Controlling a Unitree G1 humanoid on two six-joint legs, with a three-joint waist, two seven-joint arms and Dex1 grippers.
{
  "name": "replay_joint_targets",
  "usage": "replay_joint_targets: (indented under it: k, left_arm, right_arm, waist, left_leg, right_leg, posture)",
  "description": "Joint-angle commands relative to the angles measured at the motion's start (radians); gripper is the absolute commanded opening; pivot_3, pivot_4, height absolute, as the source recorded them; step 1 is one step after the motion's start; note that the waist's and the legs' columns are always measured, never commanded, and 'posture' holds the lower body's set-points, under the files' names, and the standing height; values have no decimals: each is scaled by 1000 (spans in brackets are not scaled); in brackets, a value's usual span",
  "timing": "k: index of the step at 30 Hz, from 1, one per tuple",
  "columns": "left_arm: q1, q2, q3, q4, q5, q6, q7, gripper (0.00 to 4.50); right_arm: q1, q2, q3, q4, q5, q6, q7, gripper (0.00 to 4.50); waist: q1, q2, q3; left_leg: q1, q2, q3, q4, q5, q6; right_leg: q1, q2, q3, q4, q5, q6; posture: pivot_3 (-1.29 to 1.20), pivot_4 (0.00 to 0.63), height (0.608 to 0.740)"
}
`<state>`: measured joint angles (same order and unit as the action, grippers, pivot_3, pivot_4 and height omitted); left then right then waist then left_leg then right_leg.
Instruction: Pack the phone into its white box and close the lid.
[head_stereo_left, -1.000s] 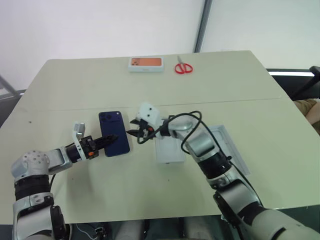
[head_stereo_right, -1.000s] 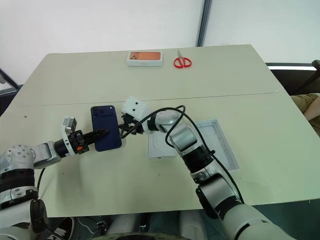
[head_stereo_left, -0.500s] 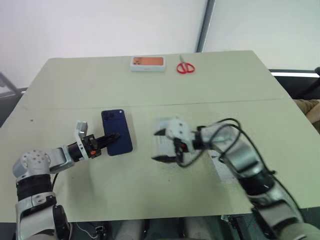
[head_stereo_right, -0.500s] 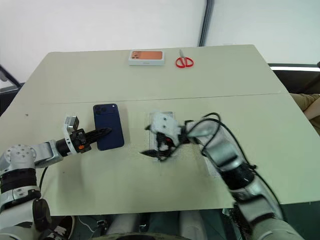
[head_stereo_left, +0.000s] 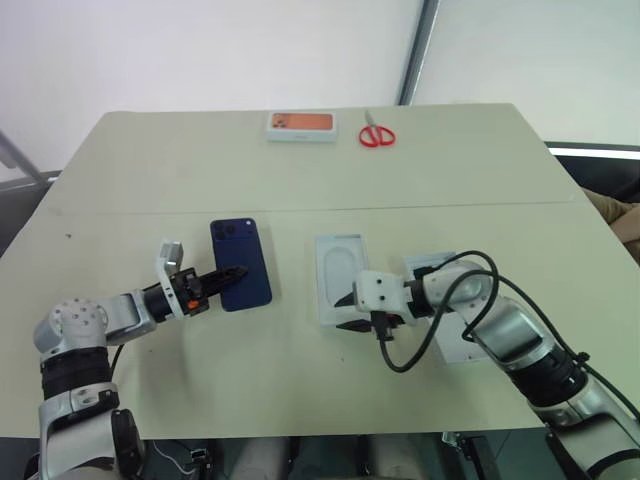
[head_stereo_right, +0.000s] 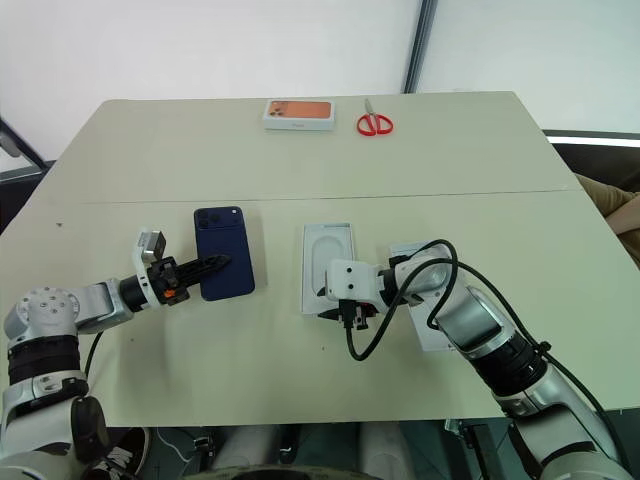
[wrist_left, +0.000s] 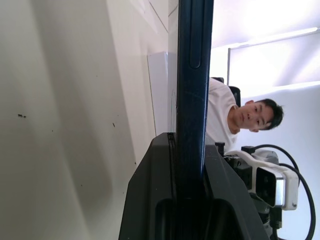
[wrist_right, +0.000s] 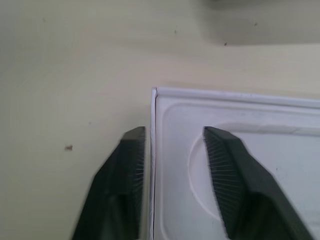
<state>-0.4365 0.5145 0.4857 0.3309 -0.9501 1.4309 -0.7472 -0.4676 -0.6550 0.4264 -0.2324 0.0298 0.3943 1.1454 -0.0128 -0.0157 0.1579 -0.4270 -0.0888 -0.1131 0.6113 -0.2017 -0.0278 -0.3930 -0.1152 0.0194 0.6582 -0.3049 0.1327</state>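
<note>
I find no text, label, brand or number that I can read anywhere here. The small orange-topped box (head_stereo_left: 300, 125) beside the red scissors (head_stereo_left: 377, 134) carries a printed picture and a faint strip of marks below it, too small for me to make out.

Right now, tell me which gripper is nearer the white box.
Right. The right gripper straddles a wall of the white box, one finger outside, one over the tray. The left gripper is off to the box's left, clamped on the phone.
</note>
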Motion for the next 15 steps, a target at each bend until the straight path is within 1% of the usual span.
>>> replay_joint_targets:
  k: [1, 9, 12, 15]
  left_arm:
    - [-15, 16, 16, -47, -32, 0, -6, 0]
    - [-5, 2, 17, -67, -34, 6, 13, 0]
    - [-2, 0, 18, -70, -33, 6, 20, 0]
    - [-2, 2, 18, -72, -37, 10, 21, 0]
  right_arm:
    - [3, -10, 2, -6, -12, -20, 0, 2068]
    - [1, -1, 11, 16, -25, -25, 7, 2068]
    - [3, -7, 19, 23, -34, -23, 9, 1167]
    - [2, -1, 19, 24, -37, -23, 2, 1167]
  waist:
    - [0, 0, 0]
    - [-1, 0, 0]
    - [-1, 0, 0]
    - [-1, 0, 0]
  left_leg:
    - [0, 0, 0, 0, 0, 0]
    - [0, 0, 0, 0, 0, 0]
    - [0, 0, 0, 0, 0, 0]
    - [0, 0, 0, 0, 0, 0]
  right_leg:
    - [0, 0, 0, 0, 0, 0]
    - [0, 0, 0, 0, 0, 0]
    - [0, 0, 0, 0, 0, 0]
    - [1, 0, 0, 0, 0, 0]
  posture:
    - [0, 150, 740]
    - [0, 150, 740]
    - [0, 150, 740]
    - [0, 150, 740]
